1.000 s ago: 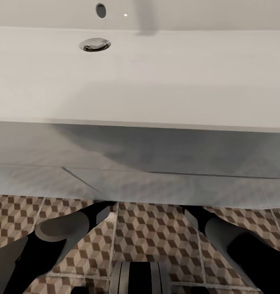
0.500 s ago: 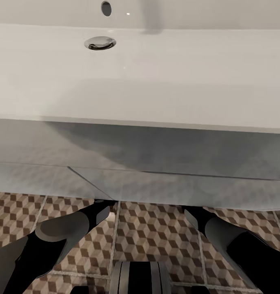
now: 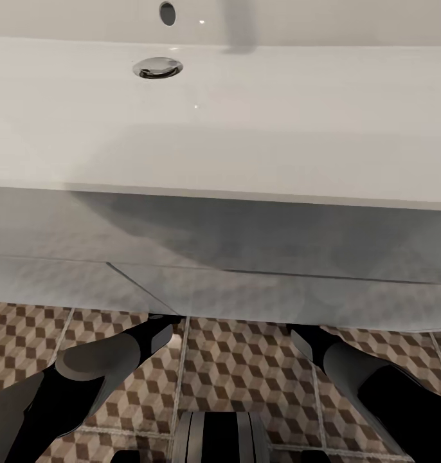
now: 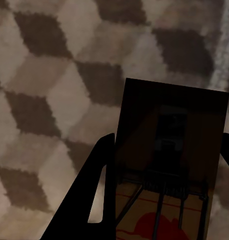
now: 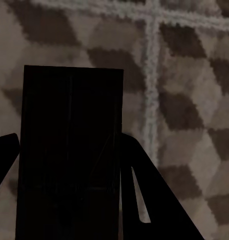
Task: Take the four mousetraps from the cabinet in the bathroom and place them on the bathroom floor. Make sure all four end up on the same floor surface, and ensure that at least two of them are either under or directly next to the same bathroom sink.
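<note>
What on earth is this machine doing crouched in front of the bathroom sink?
The robot faces a wide white trough sink on a pale flat-fronted vanity, with both arms reaching low beneath it. Each wrist camera shows a small dark brown rectangular mousetrap between that gripper's fingers: one in the left gripper, one in the right gripper. Both hang close above the brown-and-cream cube-patterned floor tiles. It looks set to put them down by the sink.

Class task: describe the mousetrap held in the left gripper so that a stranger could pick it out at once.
Start at the cube-patterned bathroom floor. Just above it, between the left gripper's dark jaws, sits a dark brown rectangular mousetrap. Unlike the plain dark one in the right gripper, it shows wire parts and a red mark.
</note>
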`<state>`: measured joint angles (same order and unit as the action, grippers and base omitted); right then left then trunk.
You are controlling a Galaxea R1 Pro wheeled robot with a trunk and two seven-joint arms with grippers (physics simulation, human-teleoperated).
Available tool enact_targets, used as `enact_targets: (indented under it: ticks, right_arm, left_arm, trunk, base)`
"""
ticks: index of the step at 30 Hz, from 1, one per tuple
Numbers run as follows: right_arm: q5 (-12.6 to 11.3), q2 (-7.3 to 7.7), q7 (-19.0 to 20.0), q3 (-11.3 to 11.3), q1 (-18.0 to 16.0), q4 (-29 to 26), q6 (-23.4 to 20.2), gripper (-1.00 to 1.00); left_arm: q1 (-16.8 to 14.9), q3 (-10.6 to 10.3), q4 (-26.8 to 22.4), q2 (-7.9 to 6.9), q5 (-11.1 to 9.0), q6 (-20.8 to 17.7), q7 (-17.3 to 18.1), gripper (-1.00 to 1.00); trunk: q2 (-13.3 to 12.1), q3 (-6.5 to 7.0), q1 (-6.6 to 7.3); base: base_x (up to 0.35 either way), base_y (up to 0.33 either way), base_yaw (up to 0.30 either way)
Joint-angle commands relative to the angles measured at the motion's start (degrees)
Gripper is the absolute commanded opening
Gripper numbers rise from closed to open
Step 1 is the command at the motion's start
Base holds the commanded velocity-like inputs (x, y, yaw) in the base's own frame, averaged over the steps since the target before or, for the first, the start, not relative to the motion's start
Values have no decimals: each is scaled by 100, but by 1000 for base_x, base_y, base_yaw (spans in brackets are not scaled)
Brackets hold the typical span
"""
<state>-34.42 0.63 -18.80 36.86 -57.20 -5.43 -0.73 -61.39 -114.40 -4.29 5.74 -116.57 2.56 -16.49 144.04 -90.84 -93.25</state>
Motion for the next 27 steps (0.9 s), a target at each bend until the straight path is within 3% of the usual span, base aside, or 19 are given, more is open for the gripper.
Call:
enact_targets:
  ticks: [1, 27]
  right_arm:
    - [-65, 0, -24, 49, 3, -11, -1, -100]
    - [-65, -1, -27, 49, 16, -11, 3, -100]
  left_arm:
    - [-5, -47, -19, -3, -40, 24, -47, -100]
    - [-5, -47, -19, -3, -40, 22, -47, -100]
  trunk:
    - [1, -3, 1]
    - [1, -204, 1]
  base:
    - [0, 0, 0]
    - [0, 0, 0]
